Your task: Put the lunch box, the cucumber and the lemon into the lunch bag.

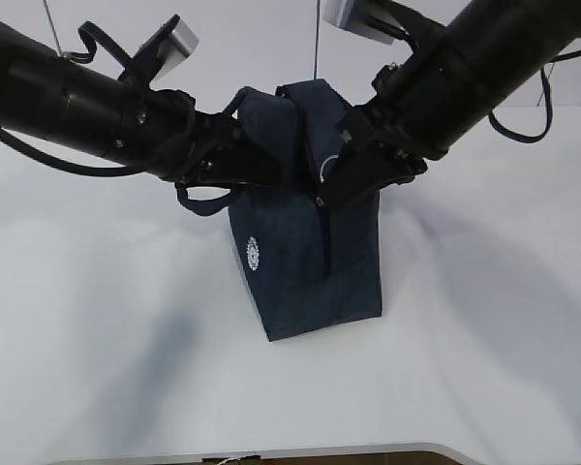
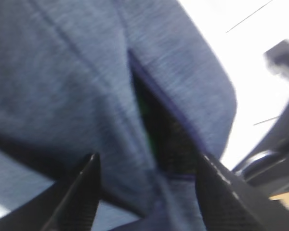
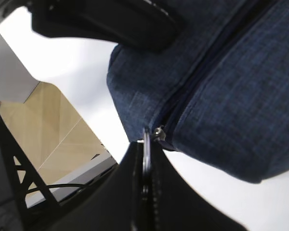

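Observation:
The dark navy lunch bag (image 1: pixel 305 262) stands upright mid-table, its white logo (image 1: pixel 253 253) facing left. My right gripper (image 1: pixel 326 194) is shut on the zipper's metal ring pull (image 3: pixel 145 137) at the end of the zipper line (image 3: pixel 202 62). My left gripper (image 1: pixel 261 172) is against the bag's upper left side. In the left wrist view its fingers (image 2: pixel 86 187) stand apart, astride a fold of bag fabric (image 2: pixel 86 72). A dark slit (image 2: pixel 159 130) gapes there with a thin green sliver inside. The lunch box, cucumber and lemon are not otherwise visible.
The white table (image 1: pixel 97 320) surrounds the bag. A handle loop (image 1: pixel 205 203) hangs below my left gripper. The table's front edge (image 1: pixel 271 453) runs along the bottom. Wooden floor (image 3: pixel 62 139) shows beyond the table edge in the right wrist view.

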